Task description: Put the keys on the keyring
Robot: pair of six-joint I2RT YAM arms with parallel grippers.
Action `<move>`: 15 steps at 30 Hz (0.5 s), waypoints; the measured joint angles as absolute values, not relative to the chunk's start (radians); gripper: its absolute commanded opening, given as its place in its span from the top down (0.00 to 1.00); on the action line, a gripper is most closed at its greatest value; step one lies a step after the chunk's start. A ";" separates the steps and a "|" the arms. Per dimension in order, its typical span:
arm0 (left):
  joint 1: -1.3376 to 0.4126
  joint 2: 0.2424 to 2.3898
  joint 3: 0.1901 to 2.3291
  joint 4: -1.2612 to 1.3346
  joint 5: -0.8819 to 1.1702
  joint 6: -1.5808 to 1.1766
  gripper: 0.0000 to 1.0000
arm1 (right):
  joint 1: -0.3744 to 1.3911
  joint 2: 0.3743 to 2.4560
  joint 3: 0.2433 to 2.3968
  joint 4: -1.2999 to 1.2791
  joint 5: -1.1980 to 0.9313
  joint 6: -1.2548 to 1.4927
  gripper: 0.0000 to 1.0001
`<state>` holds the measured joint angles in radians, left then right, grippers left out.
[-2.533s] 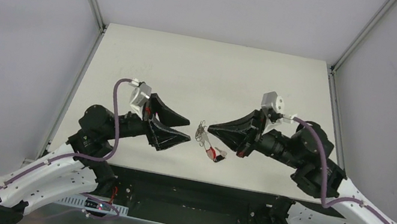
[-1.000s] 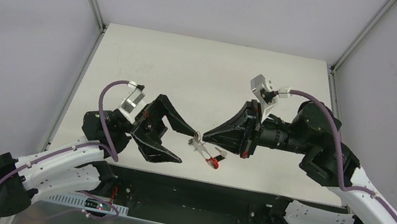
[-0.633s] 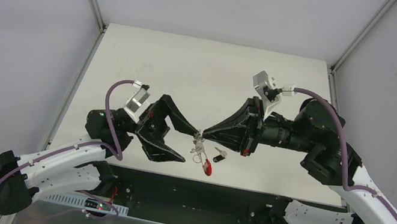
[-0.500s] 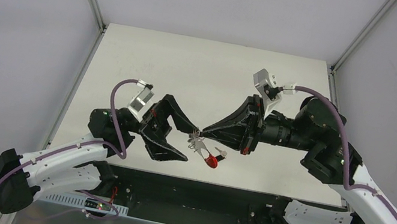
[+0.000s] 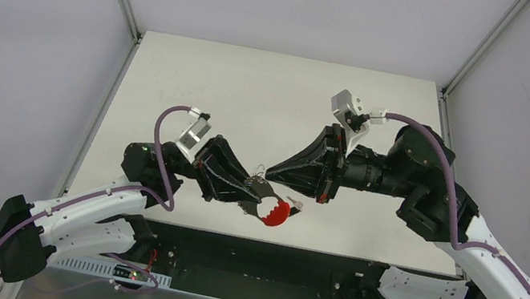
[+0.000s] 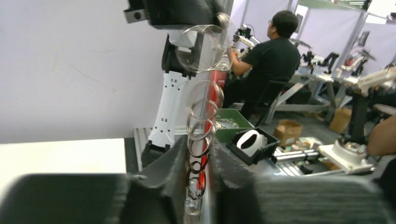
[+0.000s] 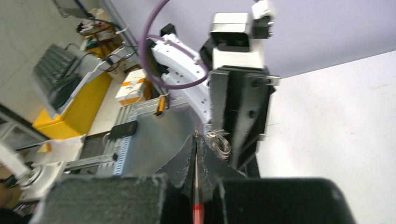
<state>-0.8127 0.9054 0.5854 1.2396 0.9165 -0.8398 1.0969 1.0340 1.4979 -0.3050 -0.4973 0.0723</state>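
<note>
The keyring is a bunch of thin silver wire loops held in the air between both grippers. Its red crescent piece hangs just below them. My left gripper is shut on the loops. In the left wrist view the loops run up out of its jaws. My right gripper is shut, pinching a thin silver bit of the bunch at its tips, with loops beside them. One small key seems to lie on the table under the red piece.
The white table stretches far behind the grippers, framed by metal rails and grey walls. Both grippers meet near the table's front edge, above the black base bar. In the right wrist view the left gripper's fingers stand directly ahead.
My left gripper moved in from the left and shut on the keyring, which it only stood beside, open, a second ago. The red piece turned its broad side up.
</note>
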 measured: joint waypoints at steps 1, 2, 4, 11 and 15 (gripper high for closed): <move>-0.813 0.906 0.589 1.243 0.924 -0.842 1.00 | 1.097 1.034 1.498 -0.307 -0.494 0.069 1.00; -0.815 0.907 0.593 1.244 0.934 -0.847 1.00 | 1.097 1.034 1.498 -0.308 -0.482 0.061 1.00; -0.820 0.906 0.601 1.246 0.942 -0.851 1.00 | 1.097 1.032 1.498 -0.315 -0.472 0.058 1.00; -0.825 0.908 0.602 1.217 0.929 -0.873 1.00 | 1.098 0.980 1.458 -0.323 -0.400 0.029 1.00; -0.825 0.910 0.602 1.216 0.914 -0.892 1.00 | 1.098 0.904 1.379 -0.297 -0.388 -0.012 1.00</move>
<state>-0.8253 0.9100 0.6018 1.2156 0.9142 -0.8921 1.0981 0.9043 1.3792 -0.2974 -0.3878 -0.0116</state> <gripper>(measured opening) 0.051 0.005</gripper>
